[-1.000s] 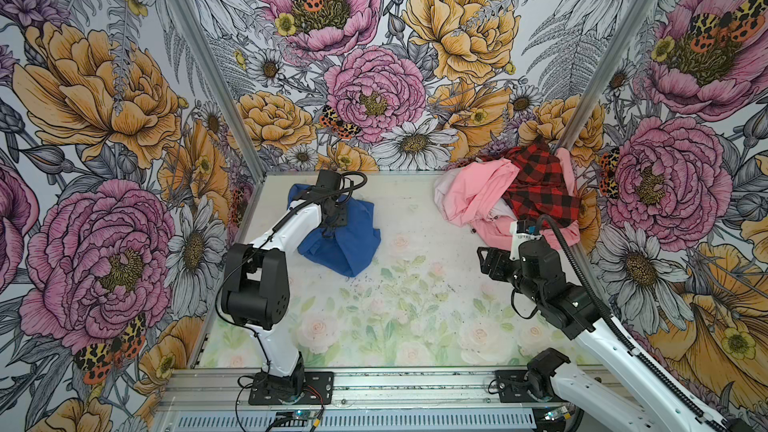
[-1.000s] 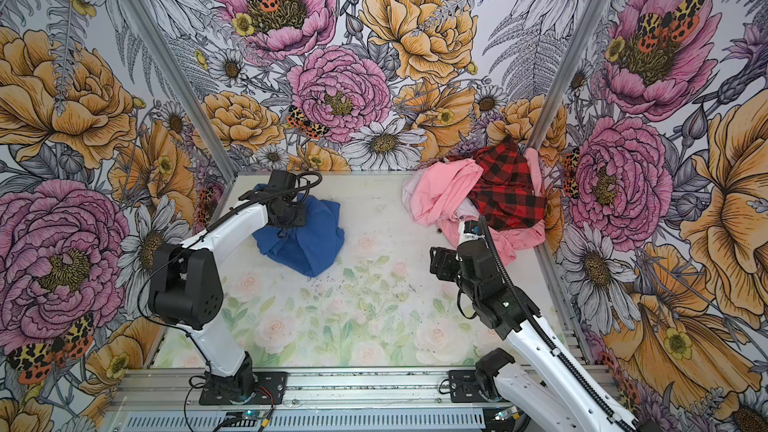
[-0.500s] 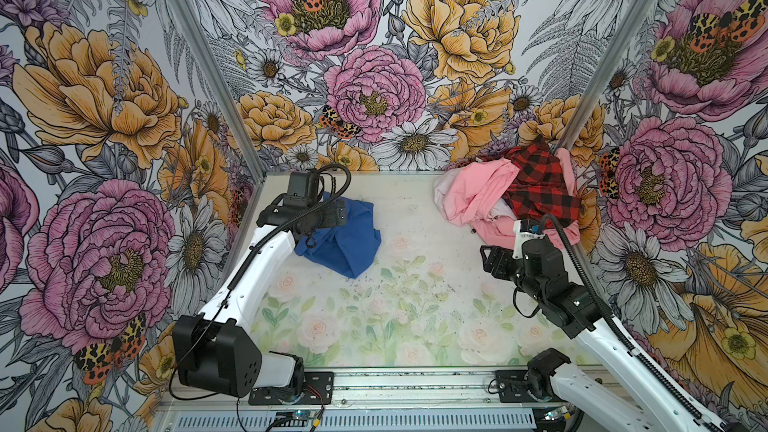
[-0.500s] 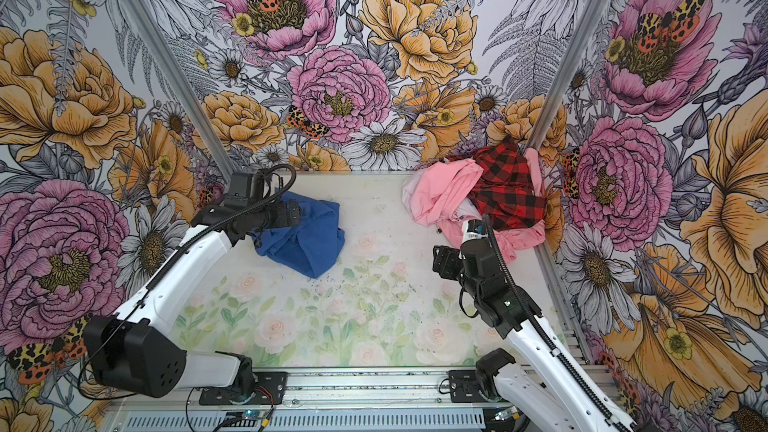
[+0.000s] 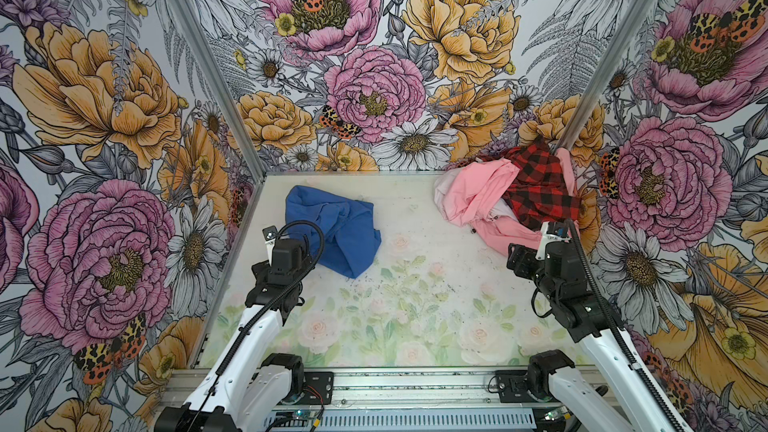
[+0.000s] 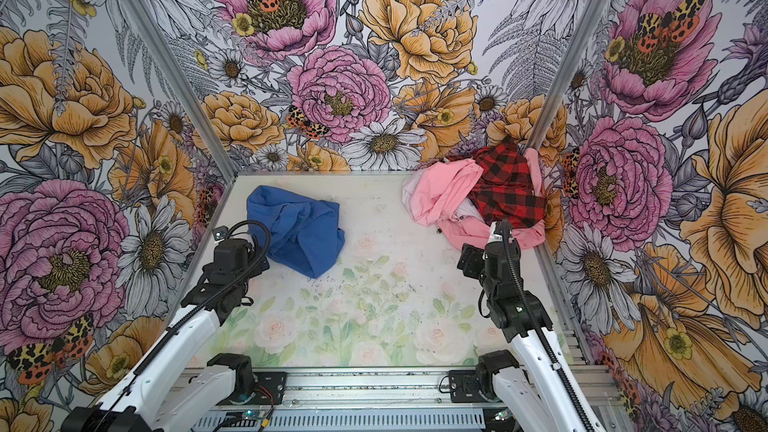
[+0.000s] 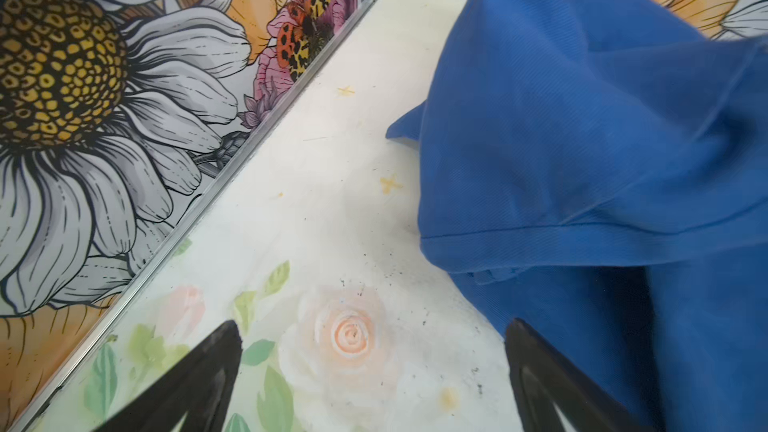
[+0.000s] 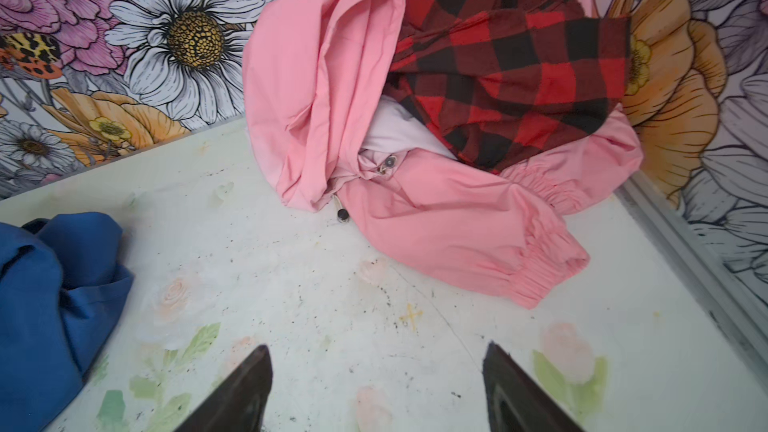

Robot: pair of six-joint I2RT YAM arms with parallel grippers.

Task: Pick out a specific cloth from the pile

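**Blue cloth lies apart from the pile, both grippers empty**

The cloth (image 5: 332, 234) (image 6: 297, 234), a crumpled royal-blue woven garment with a stitched seam showing, lies alone on the table (image 5: 415, 305), just ahead of the left gripper (image 7: 374, 326). In the left wrist view its folds (image 7: 582, 160) rise right beside one black finger (image 7: 536, 363), close enough that I cannot tell whether they touch. The left gripper's jaws stand wide apart with only bare printed tabletop between them; it holds nothing.

The pile (image 5: 507, 197) (image 6: 473, 197) sits ahead of the right gripper (image 8: 378, 347), against the floral wall in the far corner and well apart from the cloth. A red-and-black checked garment (image 8: 511, 60) lies on top of it, and a pink jacket (image 8: 436, 234) with an elastic cuff spreads out toward the right gripper. A small dark round toggle (image 8: 342, 214) rests at the pink fabric's edge. The right gripper's jaws are also spread and empty, over bare table short of the pink sleeve. From that wrist view the cloth (image 8: 50, 305) shows off to one side of the fingers.
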